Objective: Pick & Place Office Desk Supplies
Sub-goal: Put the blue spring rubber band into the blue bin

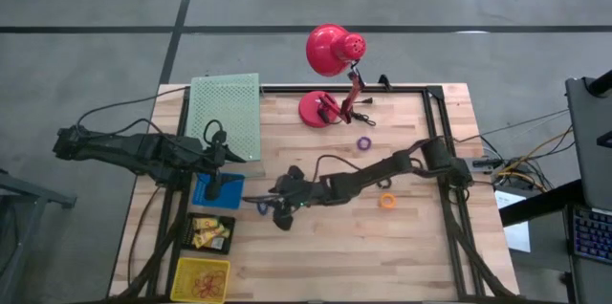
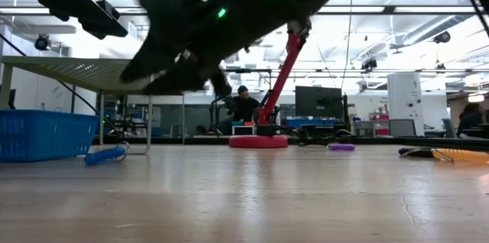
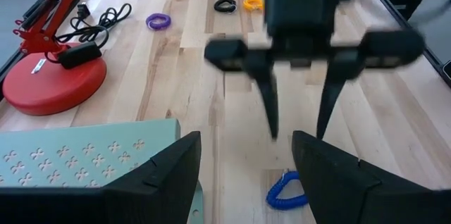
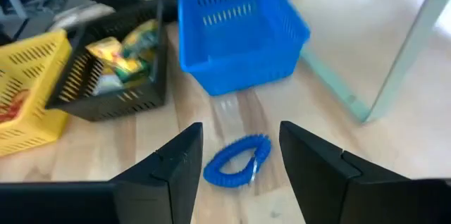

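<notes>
Right beside the blue basket [image 4: 239,34], the blue coil ring [image 4: 238,160] lies loose on the bench [image 1: 402,247], the right gripper [image 3: 296,122] spread wide just above it. Left gripper [image 1: 218,141] hangs open over the basket.

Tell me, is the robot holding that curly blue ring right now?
No. The blue ring lies on the table below the right gripper's open fingers, ungripped. The left gripper is open and empty too.

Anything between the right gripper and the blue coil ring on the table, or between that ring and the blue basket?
Nothing visible. The right gripper hangs open directly over the blue ring; only bare wood separates the ring from the blue basket.
</notes>
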{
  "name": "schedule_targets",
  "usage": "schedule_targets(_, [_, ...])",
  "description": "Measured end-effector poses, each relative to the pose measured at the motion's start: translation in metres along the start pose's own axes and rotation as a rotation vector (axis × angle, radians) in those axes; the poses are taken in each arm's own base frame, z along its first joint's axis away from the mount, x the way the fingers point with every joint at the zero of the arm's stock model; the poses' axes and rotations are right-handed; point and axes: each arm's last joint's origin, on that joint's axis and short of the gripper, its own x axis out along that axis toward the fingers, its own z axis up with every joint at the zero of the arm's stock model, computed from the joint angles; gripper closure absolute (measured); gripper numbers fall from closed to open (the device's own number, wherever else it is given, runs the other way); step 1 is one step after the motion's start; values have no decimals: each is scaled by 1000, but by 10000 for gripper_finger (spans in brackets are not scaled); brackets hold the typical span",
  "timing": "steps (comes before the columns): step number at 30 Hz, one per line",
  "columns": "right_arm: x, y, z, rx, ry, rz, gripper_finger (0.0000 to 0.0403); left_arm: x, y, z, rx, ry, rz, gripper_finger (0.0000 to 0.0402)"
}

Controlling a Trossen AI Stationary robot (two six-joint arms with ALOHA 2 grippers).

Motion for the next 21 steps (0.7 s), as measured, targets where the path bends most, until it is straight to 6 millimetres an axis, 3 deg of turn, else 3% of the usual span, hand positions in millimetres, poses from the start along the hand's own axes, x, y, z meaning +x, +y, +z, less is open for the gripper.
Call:
schedule_targets(5, [-36, -4, 1, -93, -89, -20, 218, 0, 0, 0, 0, 0, 0, 171])
schedule_targets(14, [-132, -33, -20, -197, -318, 80, 218, 0, 0, -1, 1, 9, 0, 171])
schedule_targets(21, [-182, -50, -32, -187, -380, 110, 218, 0, 0, -2, 2, 17, 1, 171])
